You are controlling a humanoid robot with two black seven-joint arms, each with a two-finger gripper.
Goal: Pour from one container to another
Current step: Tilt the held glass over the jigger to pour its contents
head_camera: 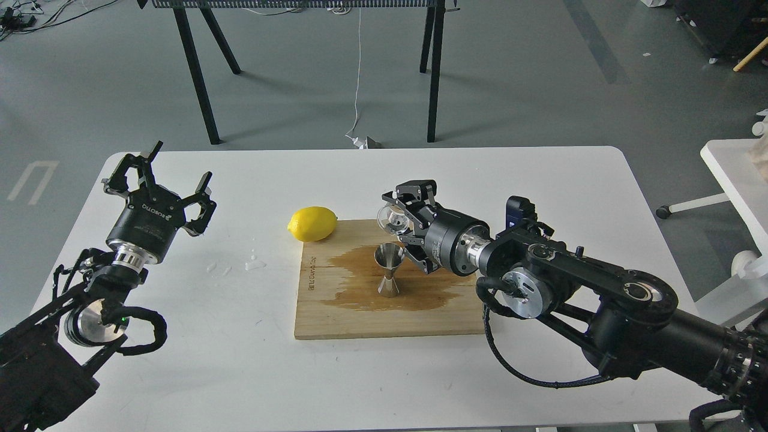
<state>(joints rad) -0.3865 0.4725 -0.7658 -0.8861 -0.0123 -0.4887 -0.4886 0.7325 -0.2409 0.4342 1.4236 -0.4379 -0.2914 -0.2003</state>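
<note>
The steel jigger [388, 270] stands upright on the wooden board [390, 315], in the middle of a brown wet stain [360, 282]. Just above and to the right of its mouth, my right gripper [403, 225] is shut on the tiny clear glass cup [391, 219], which lies tipped on its side with its rim toward the left. Far off at the table's left side my left gripper [161, 180] is raised and open, holding nothing.
A yellow lemon [312, 223] lies at the board's back left corner. Small clear droplets [255, 263] spot the white table [240, 372] left of the board. A second white table [735, 174] stands off to the right.
</note>
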